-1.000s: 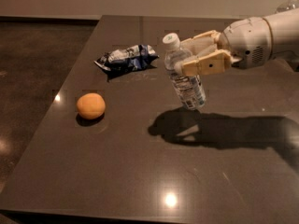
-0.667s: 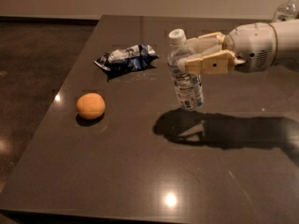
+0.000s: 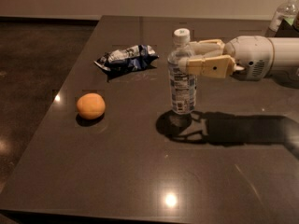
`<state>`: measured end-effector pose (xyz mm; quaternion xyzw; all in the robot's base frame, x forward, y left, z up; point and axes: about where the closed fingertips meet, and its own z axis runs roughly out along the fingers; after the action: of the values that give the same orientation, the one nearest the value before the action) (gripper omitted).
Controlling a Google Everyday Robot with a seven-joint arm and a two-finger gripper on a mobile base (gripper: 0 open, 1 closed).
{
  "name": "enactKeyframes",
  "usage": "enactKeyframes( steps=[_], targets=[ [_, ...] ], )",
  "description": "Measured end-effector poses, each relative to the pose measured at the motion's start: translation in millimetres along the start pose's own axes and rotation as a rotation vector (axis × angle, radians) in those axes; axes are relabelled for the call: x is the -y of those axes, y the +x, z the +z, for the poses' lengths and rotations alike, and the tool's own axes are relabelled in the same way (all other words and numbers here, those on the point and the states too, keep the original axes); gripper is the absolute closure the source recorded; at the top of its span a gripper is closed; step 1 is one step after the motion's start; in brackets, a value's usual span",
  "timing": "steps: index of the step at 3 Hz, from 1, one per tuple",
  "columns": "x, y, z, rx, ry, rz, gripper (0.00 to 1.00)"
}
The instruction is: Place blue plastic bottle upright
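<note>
Now my arm (image 3: 268, 55) reaches in from the right edge of the frame, its white forearm lying almost level above the dark table (image 3: 117, 171). My gripper (image 3: 188, 56) sits just right of centre, and its two tan fingers (image 3: 210, 65) are clamped on the blue plastic bottle (image 3: 182, 85) at the shoulder, just under the white cap (image 3: 181, 34), one finger behind it and one in front. The bottle stands upright in the middle of the frame, cap on top and label facing the camera. Its base is down where its own shadow (image 3: 224, 127) begins on the tabletop, though I cannot tell whether it actually rests there. A second ago the bottle leaned in my grip, cap tipped toward the left and base swung to the right, and my forearm sloped down from the upper right; since then the bottle has straightened and sunk a little, and the forearm has levelled out. The orange (image 3: 91, 105) at centre left and the foil snack bag (image 3: 126, 57) above it have not moved. A clear bottle (image 3: 284, 13) shows in the upper right corner.
</note>
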<state>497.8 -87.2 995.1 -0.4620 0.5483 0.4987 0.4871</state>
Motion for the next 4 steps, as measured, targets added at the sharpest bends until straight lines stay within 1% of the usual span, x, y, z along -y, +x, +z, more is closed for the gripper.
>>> enactKeyframes(
  steps=[1, 2, 3, 4],
  targets=[
    [0, 7, 0, 0.089, -0.006, -0.005, 1.00],
    [-1, 10, 1, 0.128, -0.011, -0.014, 1.00],
    [-2, 15, 2, 0.133, -0.017, 0.001, 0.90],
    [0, 23, 5, 0.130, -0.026, 0.028, 0.67]
  ],
)
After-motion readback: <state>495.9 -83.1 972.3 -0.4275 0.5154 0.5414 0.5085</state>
